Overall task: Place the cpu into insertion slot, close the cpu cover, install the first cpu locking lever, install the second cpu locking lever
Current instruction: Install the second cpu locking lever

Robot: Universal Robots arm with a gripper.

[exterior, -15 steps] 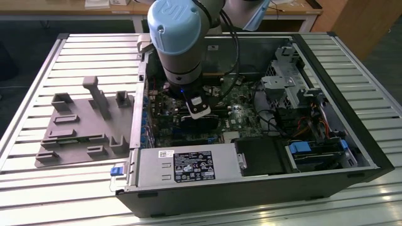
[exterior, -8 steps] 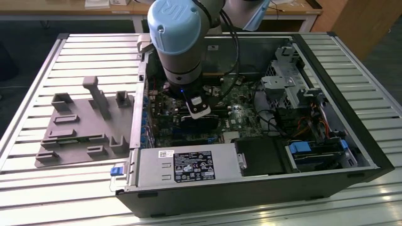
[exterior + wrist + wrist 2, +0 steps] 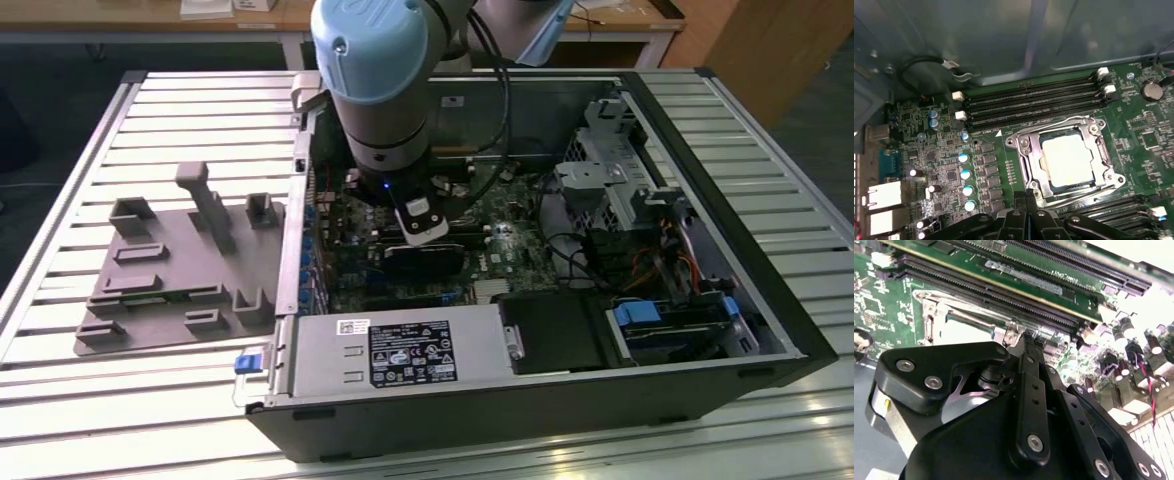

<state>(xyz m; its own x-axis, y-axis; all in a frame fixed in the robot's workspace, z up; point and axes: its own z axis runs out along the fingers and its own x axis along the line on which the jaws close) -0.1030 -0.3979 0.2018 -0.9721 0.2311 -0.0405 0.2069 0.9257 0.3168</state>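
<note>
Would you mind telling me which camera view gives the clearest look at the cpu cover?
The first wrist view: the cpu cover lies flat around the pale cpu, its whole frame visible. In the second wrist view the cover is seen at a slant, partly hidden behind the gripper. In the exterior view the arm stands over that area.

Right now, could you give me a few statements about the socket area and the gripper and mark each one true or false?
1. The cpu sits in the insertion slot. True.
2. The cpu cover lies down around the chip. True.
3. The gripper holds the chip. False: its fingers are together, empty, beside the cover's edge.
4. The computer case lies closed. False: its side is open, showing the motherboard.
</note>
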